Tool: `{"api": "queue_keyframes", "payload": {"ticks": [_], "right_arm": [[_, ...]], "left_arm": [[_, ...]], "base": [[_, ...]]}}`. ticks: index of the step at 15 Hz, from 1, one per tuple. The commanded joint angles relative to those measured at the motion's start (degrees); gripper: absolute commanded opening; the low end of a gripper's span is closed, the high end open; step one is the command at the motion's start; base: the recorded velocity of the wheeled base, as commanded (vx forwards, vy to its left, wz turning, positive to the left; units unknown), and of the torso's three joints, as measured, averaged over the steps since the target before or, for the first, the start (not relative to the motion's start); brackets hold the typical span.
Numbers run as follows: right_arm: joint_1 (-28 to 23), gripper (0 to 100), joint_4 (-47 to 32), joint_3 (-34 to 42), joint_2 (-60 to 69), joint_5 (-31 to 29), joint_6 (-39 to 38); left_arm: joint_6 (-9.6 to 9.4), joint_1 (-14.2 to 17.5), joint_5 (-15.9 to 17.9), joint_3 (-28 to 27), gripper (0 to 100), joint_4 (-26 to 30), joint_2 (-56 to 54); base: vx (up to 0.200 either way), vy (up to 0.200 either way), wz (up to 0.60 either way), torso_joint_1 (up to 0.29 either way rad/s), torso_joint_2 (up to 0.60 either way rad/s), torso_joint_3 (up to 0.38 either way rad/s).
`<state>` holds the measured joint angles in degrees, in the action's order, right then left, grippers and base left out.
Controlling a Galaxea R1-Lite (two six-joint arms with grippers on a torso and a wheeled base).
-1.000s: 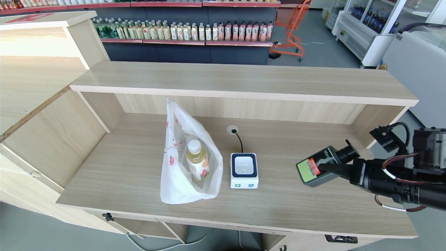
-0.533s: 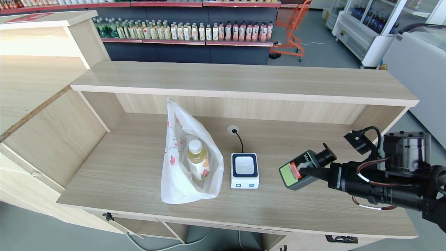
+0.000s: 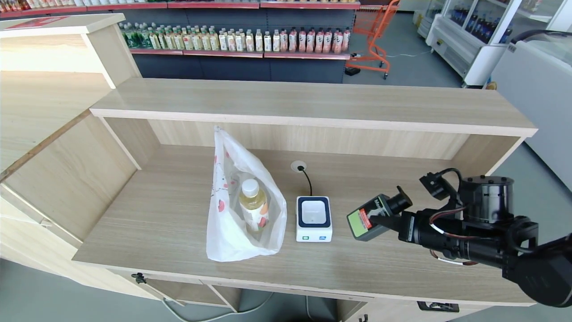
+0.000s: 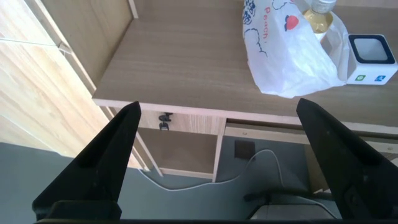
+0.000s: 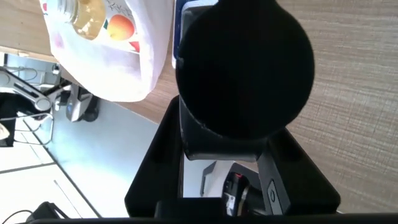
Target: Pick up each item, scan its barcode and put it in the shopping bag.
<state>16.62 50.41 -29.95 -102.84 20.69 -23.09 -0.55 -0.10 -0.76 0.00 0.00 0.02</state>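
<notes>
My right gripper [image 3: 380,215] is shut on a dark bottle [image 3: 370,217] with a black cap and a green and red label. It holds the bottle on its side a little above the counter, just right of the white and blue scanner [image 3: 313,218]. In the right wrist view the bottle's black cap [image 5: 245,68] sits between the fingers [image 5: 155,180]. The white shopping bag [image 3: 225,223] stands left of the scanner with a juice bottle [image 3: 253,203] upright inside. My left gripper [image 4: 217,168] hangs open, holding nothing, off the counter's front left edge, with the bag [image 4: 286,56] beyond it.
The wooden counter [image 3: 170,223] has a raised back ledge [image 3: 308,103] and side walls. The scanner's cable runs to a grommet [image 3: 298,166] behind it. There is bare counter to the left of the bag and at the front right.
My right arm has moved left with the dark bottle, from the counter's right side to just beside the scanner. The bag and scanner have not moved.
</notes>
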Motion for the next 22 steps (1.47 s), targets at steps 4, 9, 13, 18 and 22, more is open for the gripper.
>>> {"api": "queue_keyframes", "payload": {"ticks": [4, 9, 13, 18, 22], "right_arm": [[2.10, 0, 2.94, -2.13, -5.18, -0.30, -0.03], [4.48, 0, 4.88, -6.87, -10.63, -3.46, -0.11], [5.53, 0, 6.55, -9.33, -13.00, -3.90, -0.38], [6.68, 0, 9.36, -11.18, -17.22, -3.99, -0.38], [6.76, 0, 10.68, -13.03, -19.24, -3.99, -0.38]], "left_arm": [[0.02, 0.01, -0.04, 0.00, 100, 0.00, -0.02], [0.02, 0.10, -0.04, 0.00, 100, 0.00, -0.02], [-0.07, 0.01, -0.04, 0.00, 100, 0.00, -0.02], [-0.07, 0.10, -0.04, 0.00, 100, 0.00, -0.02], [-0.07, 0.01, -0.04, 0.00, 100, 0.00, -0.02]], "base": [[0.000, 0.000, 0.00, 0.000, 0.00, 0.000], [0.000, 0.000, 0.00, 0.000, 0.00, 0.000], [0.000, 0.000, 0.00, 0.000, 0.00, 0.000], [0.000, 0.000, 0.00, 0.000, 0.00, 0.000], [0.000, 0.000, 0.00, 0.000, 0.00, 0.000]]}}
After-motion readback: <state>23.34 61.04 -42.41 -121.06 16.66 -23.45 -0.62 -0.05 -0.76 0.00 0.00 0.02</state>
